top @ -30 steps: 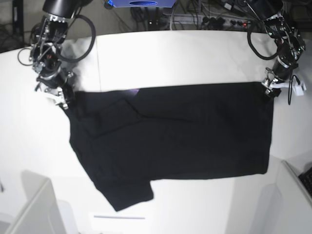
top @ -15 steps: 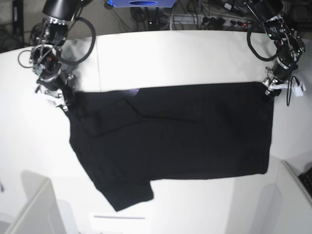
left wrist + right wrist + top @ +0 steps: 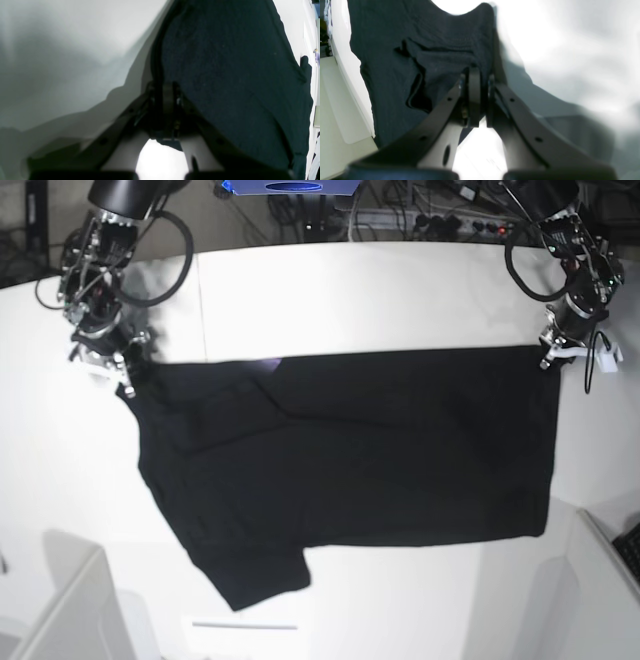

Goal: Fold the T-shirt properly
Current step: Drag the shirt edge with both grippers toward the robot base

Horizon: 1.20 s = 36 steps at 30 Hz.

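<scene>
- The T-shirt (image 3: 350,450) lies spread flat on the white table (image 3: 350,290), one sleeve trailing toward the near edge.
- Left gripper (image 3: 549,358) is clamped on the far corner at one end; right gripper (image 3: 122,370) is pinched on the far corner at the other.
- To fold well, lift both corners together, keep the edge taut and level, and carry it evenly toward the near hem.

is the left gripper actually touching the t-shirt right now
Touching. In the left wrist view the left gripper has its jaws shut on the T-shirt edge, black cloth pinched between them.
</scene>
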### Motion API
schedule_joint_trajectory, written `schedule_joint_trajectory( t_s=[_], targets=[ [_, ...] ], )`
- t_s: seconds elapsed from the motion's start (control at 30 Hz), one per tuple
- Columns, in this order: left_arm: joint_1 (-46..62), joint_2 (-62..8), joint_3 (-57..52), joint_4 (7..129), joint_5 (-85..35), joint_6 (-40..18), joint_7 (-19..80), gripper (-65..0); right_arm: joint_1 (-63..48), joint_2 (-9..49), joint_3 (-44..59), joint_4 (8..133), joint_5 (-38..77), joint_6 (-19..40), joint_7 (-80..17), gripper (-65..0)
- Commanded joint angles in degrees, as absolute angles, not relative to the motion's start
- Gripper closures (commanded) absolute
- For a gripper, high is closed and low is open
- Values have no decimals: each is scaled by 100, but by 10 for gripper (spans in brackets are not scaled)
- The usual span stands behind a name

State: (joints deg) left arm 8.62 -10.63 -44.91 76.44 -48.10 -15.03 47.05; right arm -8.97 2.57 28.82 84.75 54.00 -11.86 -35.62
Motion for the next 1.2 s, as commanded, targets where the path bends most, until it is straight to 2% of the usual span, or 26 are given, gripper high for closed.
schedule_joint_trajectory(
  t_s=[0.0, 0.8, 1.17],
  targets=[
    [866, -1147, -4505, 7767, -4848, -1499, 4681, 0, -901, 347, 2914, 8593, 5446, -1103, -3503, 0],
    [2158, -1262, -4505, 8963, -4866, -1516, 4681, 0, -2105, 303, 2914, 9675, 5464, -1112, -3512, 0],
    [2554, -1262, -4505, 9042, -4857, -1516, 4681, 0, -2633, 286, 2914, 9991, 5473, -1112, -3512, 0]
  ],
)
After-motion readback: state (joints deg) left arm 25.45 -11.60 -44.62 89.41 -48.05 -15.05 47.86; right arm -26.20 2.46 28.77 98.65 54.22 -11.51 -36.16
